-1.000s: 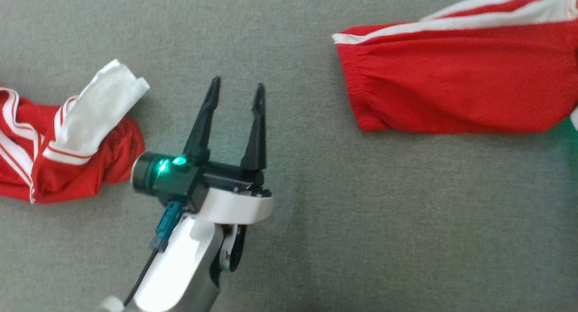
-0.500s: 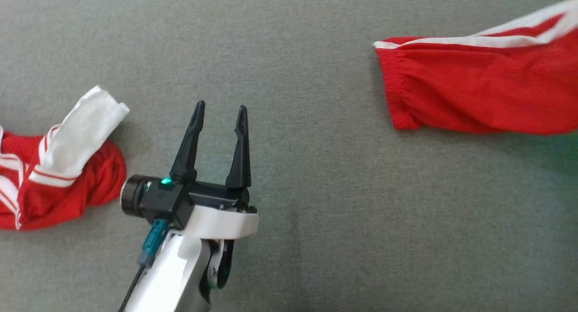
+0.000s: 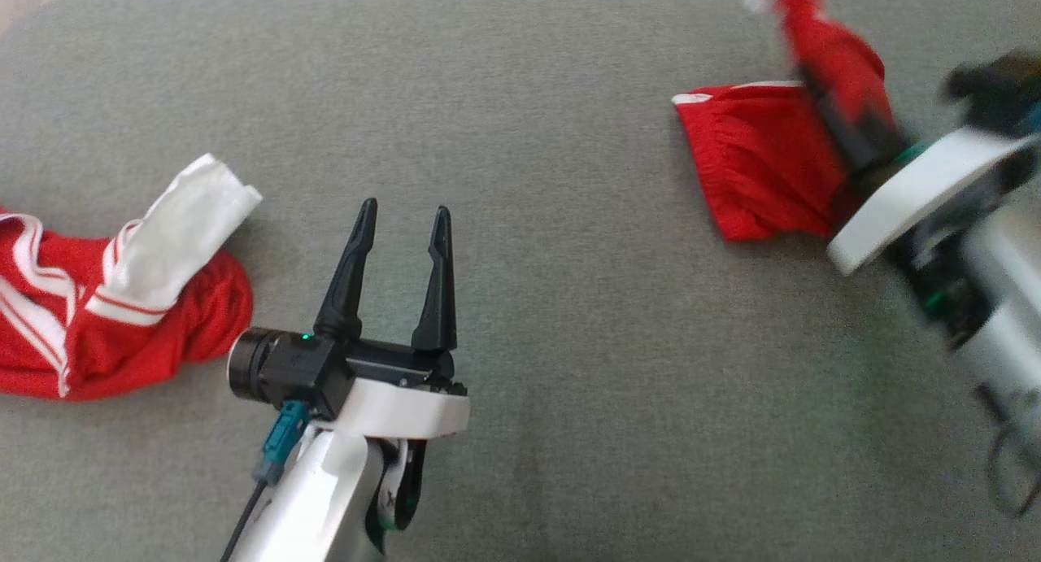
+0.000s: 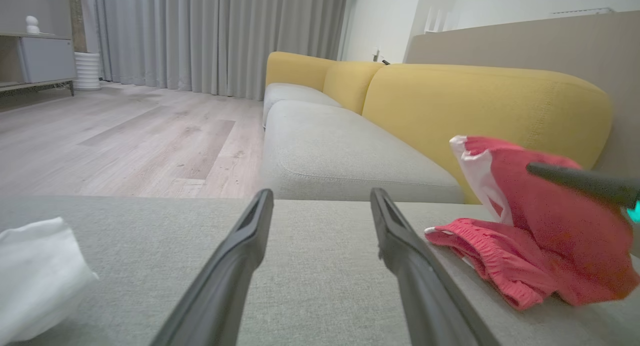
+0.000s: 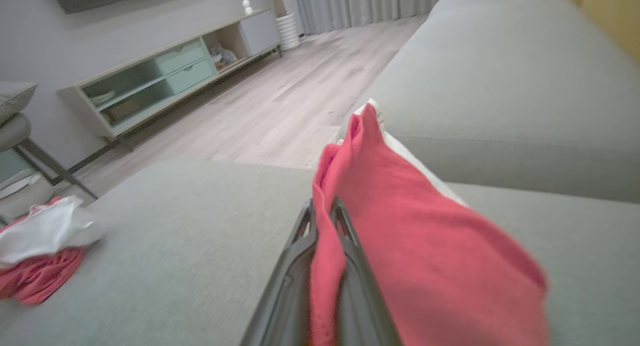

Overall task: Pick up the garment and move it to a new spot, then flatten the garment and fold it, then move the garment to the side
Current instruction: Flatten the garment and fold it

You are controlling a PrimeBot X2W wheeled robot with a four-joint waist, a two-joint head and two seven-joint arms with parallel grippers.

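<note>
The red garment (image 3: 756, 172) lies at the far right of the grey cushion (image 3: 569, 342). One raised fold is clamped between the closed fingers of the right gripper (image 5: 322, 211). The left gripper (image 3: 404, 216) is poised over bare cushion, fingers apart and empty. The cloth is judged light, soft and limp. It is best pinched at a hem or at the elastic edge, so that bunching is avoided.

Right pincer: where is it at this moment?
The right pincer is at the head view's upper right, over the grey cushion, shut on a raised fold of the red garment; the open left pincer stands far to its left.
</note>
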